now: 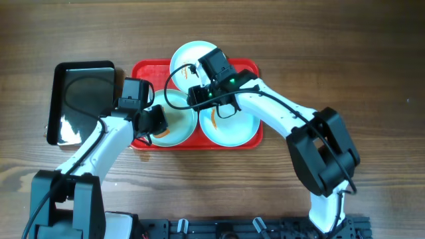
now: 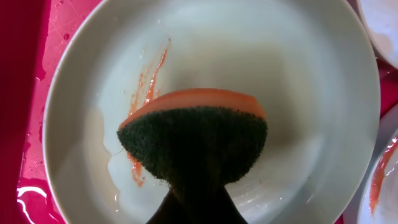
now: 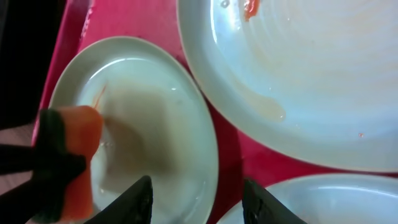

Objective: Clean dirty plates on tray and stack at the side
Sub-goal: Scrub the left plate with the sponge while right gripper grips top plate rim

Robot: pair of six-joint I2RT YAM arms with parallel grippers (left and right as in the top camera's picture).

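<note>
Three pale plates lie on the red tray (image 1: pixel 249 66): a far one (image 1: pixel 189 56), a left one (image 1: pixel 179 121) and a right one (image 1: pixel 232 127) with an orange smear. My left gripper (image 1: pixel 156 125) is shut on a green and orange sponge (image 2: pixel 196 134) pressed into the left plate (image 2: pixel 292 74), beside orange smears. My right gripper (image 1: pixel 202 99) is open and empty (image 3: pixel 202 199), hovering over the left plate's (image 3: pixel 161 124) rim and the red strip between plates. The sponge (image 3: pixel 71 155) shows at the left there.
A black glossy tray (image 1: pixel 83 99) stands on the wooden table just left of the red tray. In the right wrist view the far plate (image 3: pixel 298 74) fills the upper right and the right plate (image 3: pixel 323 199) the lower right corner.
</note>
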